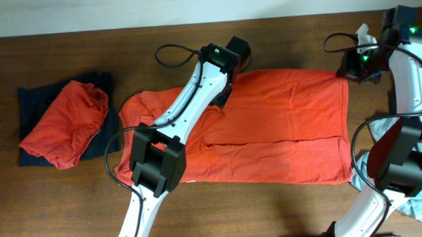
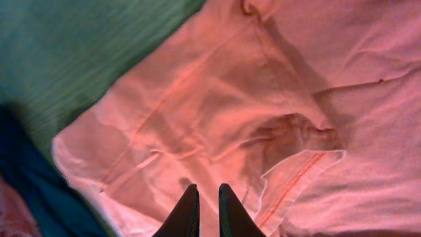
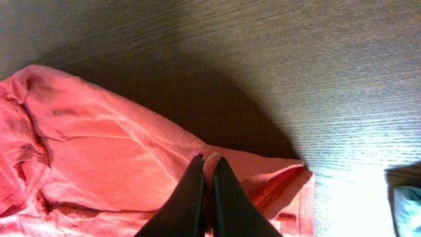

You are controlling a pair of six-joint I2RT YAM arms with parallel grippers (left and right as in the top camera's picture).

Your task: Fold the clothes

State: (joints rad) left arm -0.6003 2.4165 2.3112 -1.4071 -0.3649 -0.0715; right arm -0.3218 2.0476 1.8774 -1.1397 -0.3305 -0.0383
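Reviewer: grip status, quick?

Operator: I'm holding the T-shirt (image 1: 281, 123) at one spot. It's lying spread across the middle of the worktop (image 1: 270, 211), print not showing. Right end effector (image 3: 208, 163) is clamped narrow on the far right corner, with red hem bunching between the tips. Left end effector (image 2: 206, 194) is pinched down to a slit over the fabric by the sleeve, near the middle. Cloth is showing below the gap, so I'm reading it as empty, but I'm not certain.

Reviewer: how are you getting the fold clean?

Operator: I'm aiming to get a left pinch first, then lift both together, level, and carry the far edge toward the near edge so it's landing square. I'm watching the left side, since a thin pinch may be slipping, and the loose sleeve flap could be dragging under. I'm not pulling the arms apart hard, because soft cotton is likely to be stretching and skewing.

Reviewer: anything else nearby?

Operator: red-orange garment (image 1: 63, 123) is sitting on a navy garment (image 1: 27, 97), well to the left and out of the path.
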